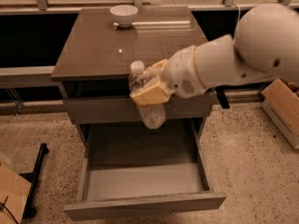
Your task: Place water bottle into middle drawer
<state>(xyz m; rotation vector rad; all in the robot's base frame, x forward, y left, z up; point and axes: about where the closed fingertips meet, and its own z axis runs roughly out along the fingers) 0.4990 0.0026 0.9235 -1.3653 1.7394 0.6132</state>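
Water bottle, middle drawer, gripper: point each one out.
water bottle (154,115), camera view, on its clear lower body.
middle drawer (145,181), camera view, on its bare pale inner floor.
gripper (144,84), camera view, midway between its fingertips, shut on the water bottle above the open drawer.

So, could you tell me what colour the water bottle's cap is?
White, per the camera view; the gripper holds the water bottle over the middle drawer.

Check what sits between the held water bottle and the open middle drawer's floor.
Nothing shows there in the camera view. The gripper grips the water bottle above the middle drawer, and the stretch down to its pale floor is bare.
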